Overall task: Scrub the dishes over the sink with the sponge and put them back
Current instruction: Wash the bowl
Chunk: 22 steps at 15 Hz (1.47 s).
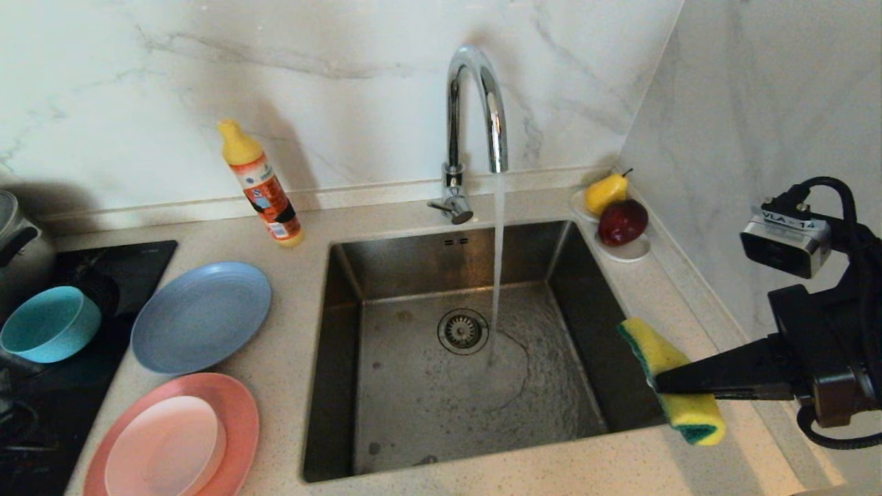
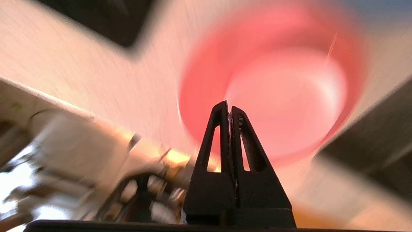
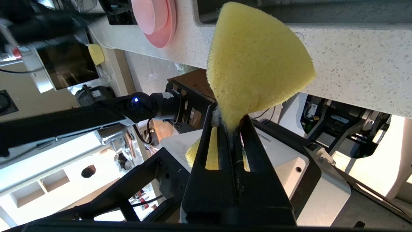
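Your right gripper (image 1: 658,382) hangs at the sink's right edge, its fingers clamped hard across the waist of the sponge (image 1: 672,382), which bulges out above and below the grip. It looks parked there on purpose: clear of the running water, yet just beside the basin, ready to meet whichever dish you bring over. The sponge is yellow foam with a thin green scouring layer along one side, and the squeeze folds it into a fan in the right wrist view.

Your left gripper (image 2: 229,111) is barely in the head view, at its lower left edge; its own camera shows the two fingers pressed together with nothing between them, pointing toward the pink plate (image 2: 199,106) and the pale pink dish (image 2: 289,106) stacked inside it, both heavily blurred. Closed and empty, it cannot take a rim as it stands, so it would have to open first, by this reading.

All the dishes sit on the counter to the left of the sink (image 1: 344,358), none over it. The blue-grey plate (image 1: 201,315) lies flat nearest the basin, the teal bowl (image 1: 48,324) rests tilted on the dark hob beyond it, and the pink plate (image 1: 234,406) with the pale dish (image 1: 165,448) on top sits at the front edge. The tap (image 1: 475,110) pours a steady stream just beside the drain. No scrubbing looks under way yet.
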Available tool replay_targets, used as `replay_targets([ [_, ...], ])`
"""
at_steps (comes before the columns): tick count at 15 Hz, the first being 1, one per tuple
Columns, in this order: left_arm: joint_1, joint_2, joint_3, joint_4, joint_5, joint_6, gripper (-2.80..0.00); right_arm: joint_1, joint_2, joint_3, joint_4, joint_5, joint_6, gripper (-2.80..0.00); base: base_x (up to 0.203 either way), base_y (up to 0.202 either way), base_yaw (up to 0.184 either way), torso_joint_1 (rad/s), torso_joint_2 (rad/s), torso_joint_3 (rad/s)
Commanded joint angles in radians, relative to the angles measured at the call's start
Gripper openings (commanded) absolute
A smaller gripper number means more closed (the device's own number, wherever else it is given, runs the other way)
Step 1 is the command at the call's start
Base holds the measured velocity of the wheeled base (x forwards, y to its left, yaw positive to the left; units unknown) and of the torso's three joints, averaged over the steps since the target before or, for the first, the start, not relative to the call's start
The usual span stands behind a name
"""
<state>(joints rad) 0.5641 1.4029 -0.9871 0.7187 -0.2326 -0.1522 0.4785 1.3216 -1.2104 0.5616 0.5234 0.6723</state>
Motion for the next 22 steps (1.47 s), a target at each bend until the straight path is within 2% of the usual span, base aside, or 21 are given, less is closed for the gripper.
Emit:
replay_targets([
  [1,-0.064,-0.066,0.158,-0.05,0.004,0.014,0.0,0.0,-0.005,0.012,0.0,0.003,0.004,-2.8,0.0,0.0,0.0,0.0,0.0,0.0],
  [3,-0.102,-0.075,0.222,-0.106,0.016,0.016,0.0,-0.001,-0.006,0.02,-0.001,0.003,0.004,-2.8,0.0,0.0,0.0,0.0,0.0,0.0],
  [6,-0.105,-0.059,0.241,-0.121,0.017,0.005,0.0,-0.003,-0.004,0.028,-0.006,0.004,0.003,-2.8,0.0,0.0,0.0,0.0,0.0,0.0],
  [10,-0.107,-0.029,0.337,-0.266,0.021,0.006,0.0,-0.003,-0.011,0.028,-0.005,0.006,0.003,-2.8,0.0,0.0,0.0,0.0,0.0,0.0],
  [13,-0.107,0.011,0.363,-0.327,0.018,-0.001,0.0,0.006,-0.013,0.015,-0.005,0.007,0.004,-2.8,0.0,0.0,0.0,0.0,0.0,0.0],
  [17,-0.117,0.065,0.368,-0.415,0.013,-0.05,0.0,0.006,-0.013,0.02,-0.005,0.007,0.005,-2.8,0.0,0.0,0.0,0.0,0.0,0.0],
  [20,-0.16,0.105,0.398,-0.521,0.01,-0.109,0.0,0.005,-0.022,0.026,-0.004,0.006,0.005,-2.8,0.0,0.0,0.0,0.0,0.0,0.0],
  [22,-0.183,0.136,0.41,-0.632,0.006,-0.192,0.0,0.005,-0.022,0.029,-0.002,0.006,0.003,-2.8,0.0,0.0,0.0,0.0,0.0,0.0],
])
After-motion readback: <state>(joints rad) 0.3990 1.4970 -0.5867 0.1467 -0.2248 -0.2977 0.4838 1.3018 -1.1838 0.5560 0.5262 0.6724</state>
